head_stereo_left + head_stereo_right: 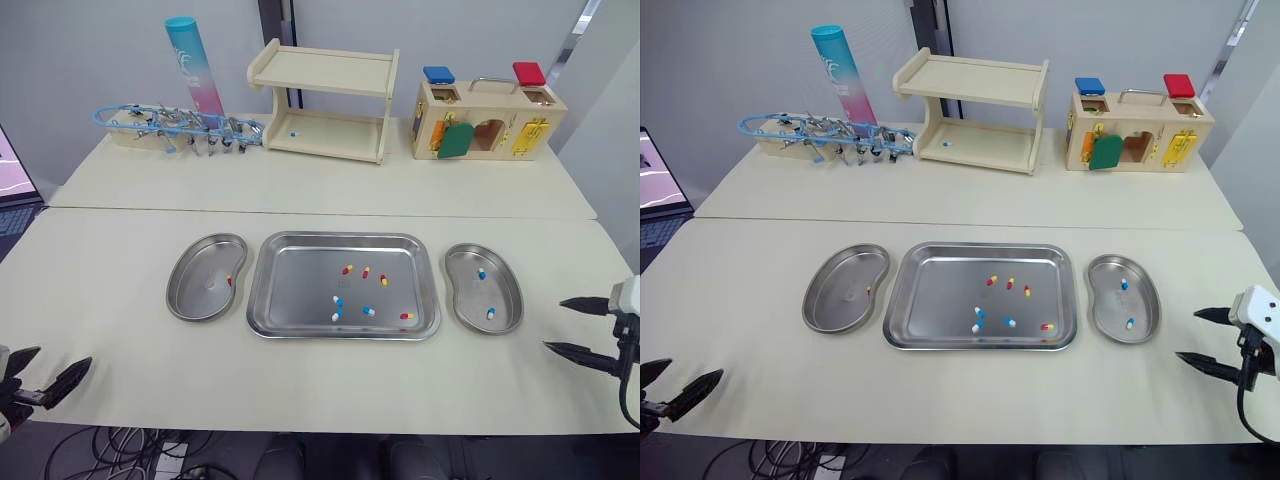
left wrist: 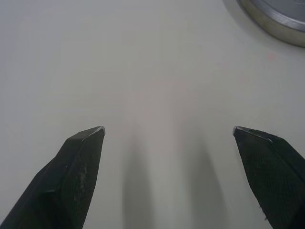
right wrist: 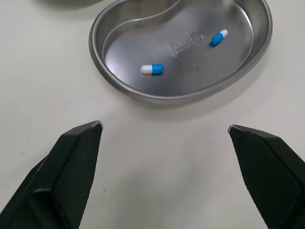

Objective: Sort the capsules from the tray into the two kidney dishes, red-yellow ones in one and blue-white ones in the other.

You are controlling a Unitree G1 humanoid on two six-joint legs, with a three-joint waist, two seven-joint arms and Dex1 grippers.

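A steel tray [image 1: 300, 290] lies mid-table holding several capsules, red-yellow ones [image 1: 366, 272] mostly toward the back and blue-white ones [image 1: 338, 301] nearer the front. The left kidney dish [image 1: 200, 290] holds one red-yellow capsule [image 1: 229, 281]. The right kidney dish [image 1: 470, 295] holds two blue-white capsules [image 3: 152, 69] [image 3: 218, 37]. My left gripper [image 1: 62, 356] hangs open and empty over the front left table edge. My right gripper [image 1: 553, 324] is open and empty just right of the right dish, pointing at it.
Along the back stand a wooden shelf [image 1: 325, 100] with a stray blue-white capsule [image 1: 293, 133], a wooden lock box [image 1: 487, 120], a blue-pink tube [image 1: 195, 65] and a rack of instruments [image 1: 180, 128]. A laptop [image 1: 10, 170] sits at far left.
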